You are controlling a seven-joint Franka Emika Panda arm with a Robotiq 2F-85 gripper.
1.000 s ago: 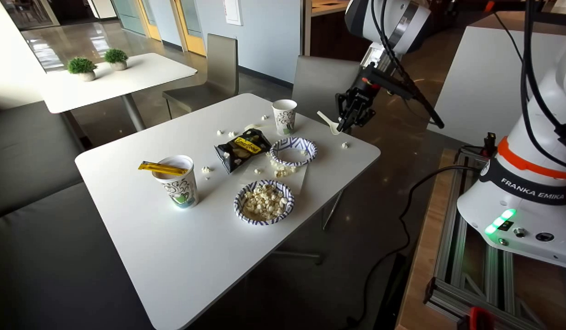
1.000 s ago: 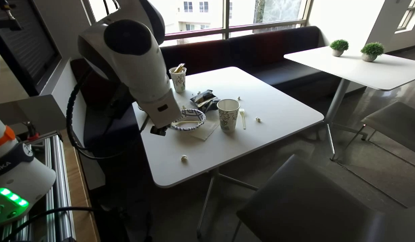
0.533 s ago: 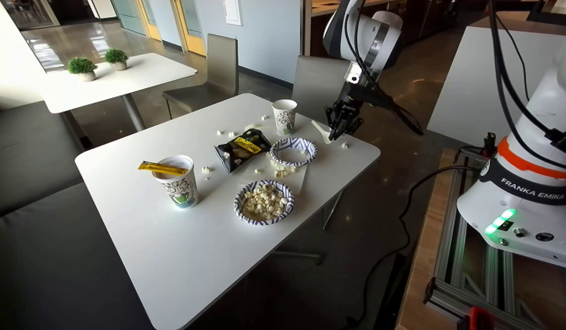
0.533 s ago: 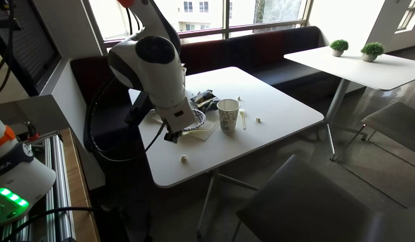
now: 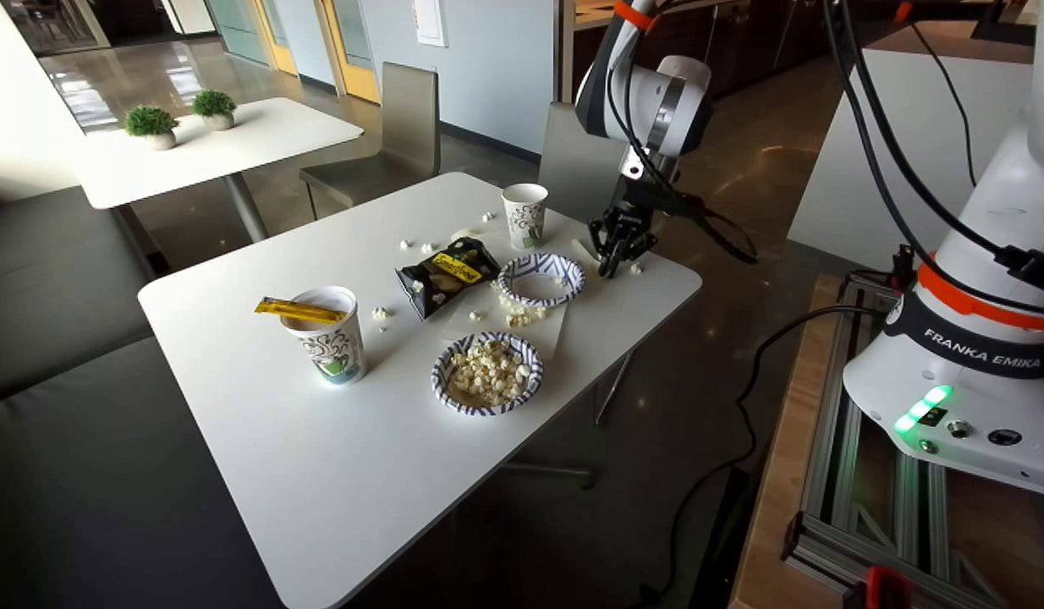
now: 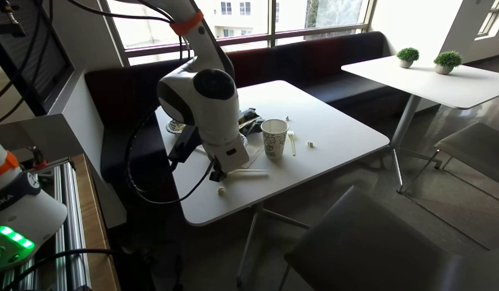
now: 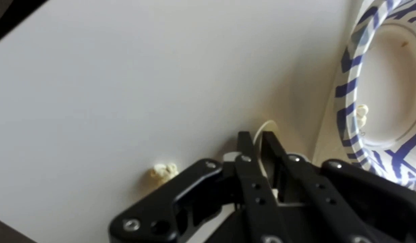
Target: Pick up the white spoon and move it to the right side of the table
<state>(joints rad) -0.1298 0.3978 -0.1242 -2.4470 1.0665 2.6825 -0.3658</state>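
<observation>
The white spoon [image 7: 269, 126] is held at its bowl end, right of centre in the wrist view, where its curved rim peeps out edge-on from the gripper [image 7: 256, 135]. The jaws stand close together with the spoon pinched between them. In an exterior view the handle [image 5: 582, 250] sticks out from the gripper toward the upper left; whether any of it touches the table [image 5: 361, 474], I cannot tell.

It looks like thin moulded plastic, so I expect it to be very light, fairly stiff and a little springy along its length. The bowl end is curved and probably slick: pinched there, the spoon could swivel, with the long handle swinging round. A hard squeeze might crack the rim. A grip where the handle meets the bowl end would likely be steadier. With the present hold, slow travel seems wise, then a gentle lowering until the handle lies flat.

In the wrist view a piece of popcorn [image 7: 163, 172] lies to the lower left of the pinch, and the paper bowl [image 7: 351, 86] fills the right edge, near the spoon but apart from it. In an exterior view a cup [image 6: 274, 141] stands upright to the upper right of the spoon, where a swinging handle might brush it; a fork [image 6: 292, 142] lies just right of the cup.
</observation>
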